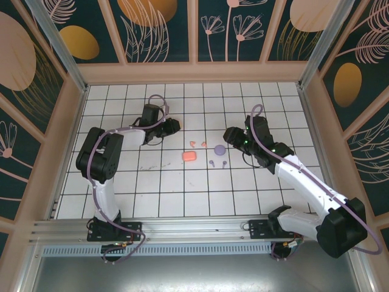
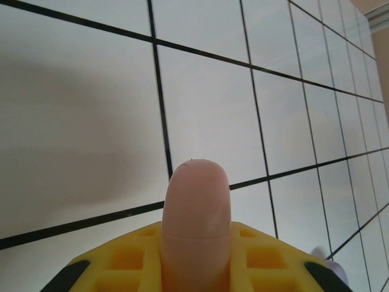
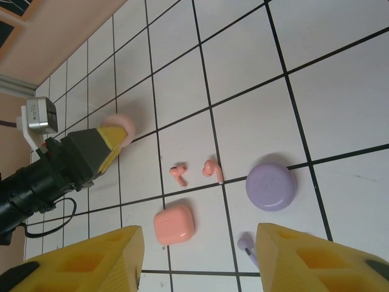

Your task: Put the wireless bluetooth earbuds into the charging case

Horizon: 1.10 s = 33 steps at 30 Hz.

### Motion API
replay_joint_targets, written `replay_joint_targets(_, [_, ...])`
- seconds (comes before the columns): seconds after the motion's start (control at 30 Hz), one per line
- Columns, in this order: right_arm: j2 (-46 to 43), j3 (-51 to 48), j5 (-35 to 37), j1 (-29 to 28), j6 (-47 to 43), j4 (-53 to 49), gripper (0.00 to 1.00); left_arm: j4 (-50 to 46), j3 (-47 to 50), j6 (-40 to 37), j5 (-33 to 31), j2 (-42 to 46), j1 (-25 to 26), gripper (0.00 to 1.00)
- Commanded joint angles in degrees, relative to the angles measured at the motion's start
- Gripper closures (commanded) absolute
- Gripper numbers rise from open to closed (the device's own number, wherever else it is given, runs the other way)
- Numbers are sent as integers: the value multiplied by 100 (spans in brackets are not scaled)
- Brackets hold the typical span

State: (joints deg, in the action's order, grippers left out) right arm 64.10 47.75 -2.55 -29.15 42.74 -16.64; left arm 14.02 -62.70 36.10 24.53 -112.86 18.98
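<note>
Tabletop (image 1: 158,188): white tiles with black grid lines, walled in by dark teal panels (image 1: 243,30) painted with flowers and leaves.
Left gripper (image 1: 172,126): clamped on a pale pink case (image 2: 196,207), a smooth rounded pebble with a faint seam, pointing out from between the yellow fingers. It sits to the left of the other items. I cannot tell whether the case touches the tiles.
Right gripper (image 3: 199,258): jaws spread wide with nothing between them, hovering just to the right of the cluster.
Coral-red earbuds (image 3: 178,173): two tiny stemmed buds lying loose, near each other at the far side of the cluster.
Coral-red charging case (image 3: 174,224): lid closed, on the tiles just on the near side of its buds.
Round purple case (image 3: 271,187): closed, beside the coral buds on the right arm's side.
Purple earbuds (image 1: 212,163): two loose buds near the purple case; one lies close to a right fingertip.
Step in hand: likely the start of a pick, since every visible bud lies outside a case.
Next move calls for: lowering the open jaws squarely over one bud and closing gently. A matching case also needs its lid opened and to be held steady. The buds are small and could skid or flip away.
</note>
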Motion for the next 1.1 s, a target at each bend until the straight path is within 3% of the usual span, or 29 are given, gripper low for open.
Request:
replay_joint_targets(0.0, [-133, -101, 135, -47, -1, 100, 47, -330, -75, 35, -170, -144, -63, 96])
replay_joint_targets(0.2, [-129, -48, 156, -89, 27, 93, 46, -278, 117, 239, -411, -157, -81, 90])
replay_joint_targets(0.57, [-82, 137, 268, -188, 18, 21, 42, -945, -125, -112, -935, -57, -147, 61])
replay_joint_targets(1.0, [53, 344, 596, -476, -64, -284, 32, -1502, -262, -782, -1596, 272, -422, 55])
replay_joint_targets(1.07, [63, 343, 643, -508, -65, -324, 30, -1525, -244, -868, -1643, 417, -493, 50])
